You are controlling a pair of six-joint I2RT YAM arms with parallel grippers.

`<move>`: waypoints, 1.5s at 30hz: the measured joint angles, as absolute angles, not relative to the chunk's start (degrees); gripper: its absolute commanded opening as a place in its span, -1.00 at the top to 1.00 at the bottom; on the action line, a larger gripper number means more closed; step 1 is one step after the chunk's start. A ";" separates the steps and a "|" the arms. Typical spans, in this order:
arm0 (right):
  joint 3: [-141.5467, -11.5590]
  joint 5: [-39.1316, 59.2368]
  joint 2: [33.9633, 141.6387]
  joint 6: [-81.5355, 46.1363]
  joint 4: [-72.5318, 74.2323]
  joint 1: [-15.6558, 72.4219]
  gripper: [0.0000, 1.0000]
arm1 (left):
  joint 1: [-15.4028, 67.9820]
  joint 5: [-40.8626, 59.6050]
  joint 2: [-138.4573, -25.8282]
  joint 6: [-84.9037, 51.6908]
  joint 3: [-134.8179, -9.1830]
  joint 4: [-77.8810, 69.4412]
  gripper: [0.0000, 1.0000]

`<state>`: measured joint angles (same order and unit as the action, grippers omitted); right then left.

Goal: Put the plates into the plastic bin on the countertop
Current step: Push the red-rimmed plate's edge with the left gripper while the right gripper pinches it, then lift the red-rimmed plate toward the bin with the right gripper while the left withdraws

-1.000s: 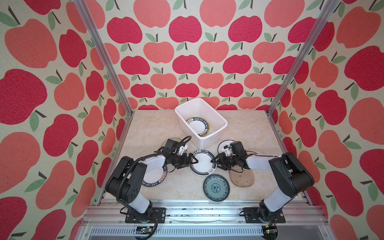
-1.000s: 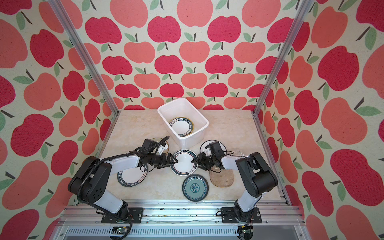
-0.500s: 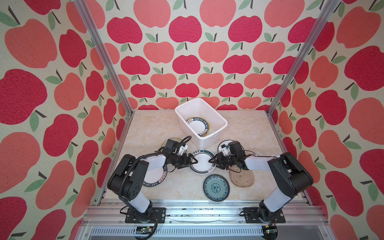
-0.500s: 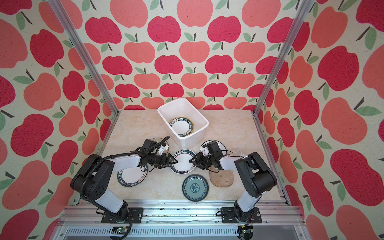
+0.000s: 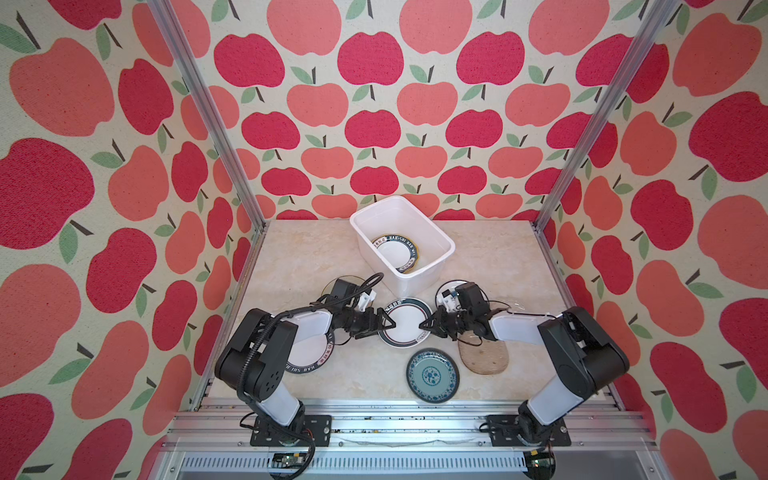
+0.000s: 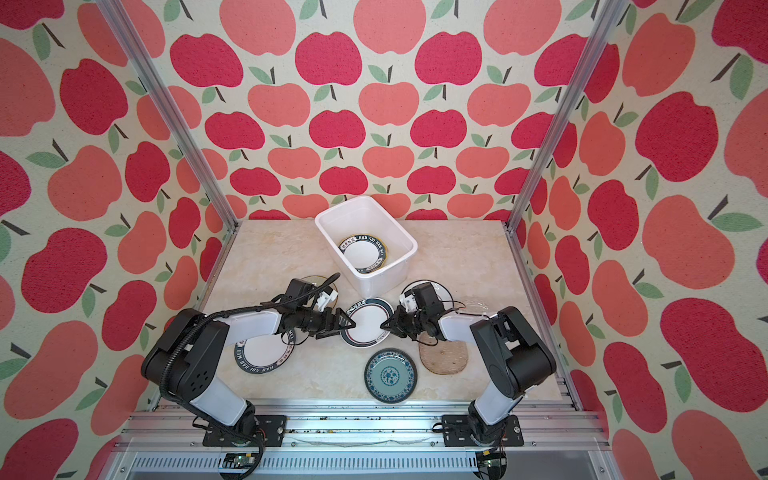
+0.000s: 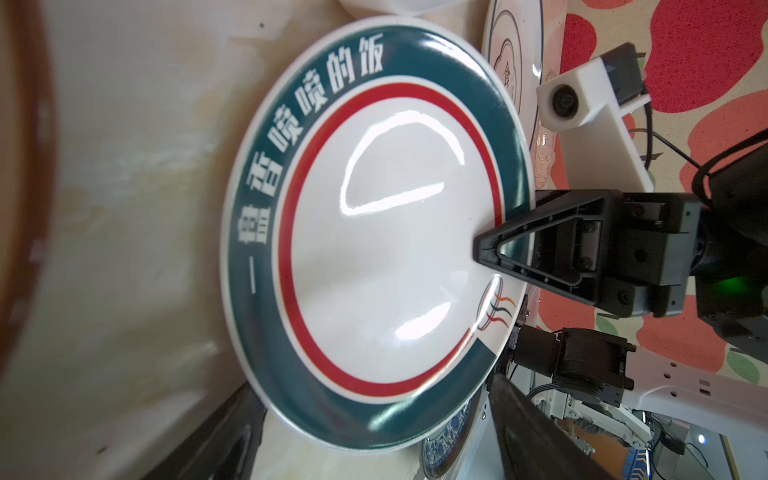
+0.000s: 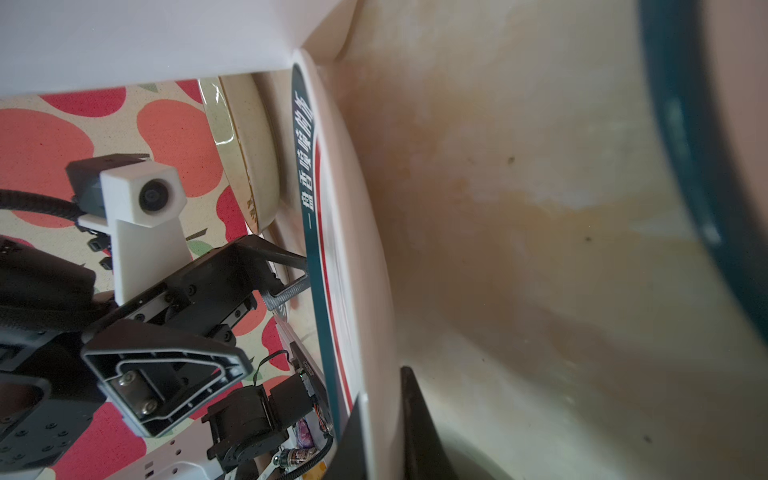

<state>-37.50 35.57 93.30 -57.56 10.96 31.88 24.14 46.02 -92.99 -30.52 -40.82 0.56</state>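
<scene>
Your countertop (image 5: 316, 257) is beige marble-look w/ pale veining, boxed in by apple-print walls (image 5: 374, 104) on three sides, w/ aluminium posts (image 5: 208, 112) at the back corners & a front rail (image 5: 395, 419) where both arms are bolted. The plastic bin (image 5: 415, 280) sits at back centre, turned at an angle, w/ one black-lettered plate (image 5: 395, 253) lying in it. The teal-rimmed plate (image 5: 402, 326) is just in front of the bin, between the two grippers. A second lettered plate (image 5: 307, 359) lies partly under the left arm, the blue-patterned plate (image 5: 432, 376) is near the front edge, and the beige oval plate (image 5: 484, 357) is just beside it, partly under the right arm. Your left gripper (image 5: 380, 324) is spread wide at the teal-rimmed plate's left edge, gripping nothing that I can see. Your right gripper (image 5: 424, 326) is clamped on that plate's right rim – the right wrist view shows one finger on each face of the rim. Can't tell if the plate is off the surface. Vs a sec ago: the right jaws stood part open at the rim & have now closed on it – the left jaws, bin & other plates haven't shifted.
</scene>
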 measured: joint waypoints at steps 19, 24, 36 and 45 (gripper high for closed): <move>-39.81 22.44 61.76 -60.97 -22.74 32.25 1.00 | 24.12 37.95 -65.87 -28.73 -41.04 13.04 -0.99; -45.67 20.38 57.14 -59.37 -36.07 32.34 1.00 | 22.24 30.44 -57.19 -28.58 -43.81 19.25 -0.99; -67.48 19.51 53.71 -57.76 -52.47 35.59 1.00 | 16.51 24.73 -61.56 -33.61 -56.12 26.26 -0.99; -84.66 20.21 71.11 -58.48 -46.78 34.81 1.00 | 16.51 26.57 -65.98 -34.94 -61.25 26.39 -0.99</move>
<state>-84.66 20.21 71.11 -58.48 -46.78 34.81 16.51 26.57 -65.98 -34.94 -61.25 26.39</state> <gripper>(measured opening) 0.098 0.994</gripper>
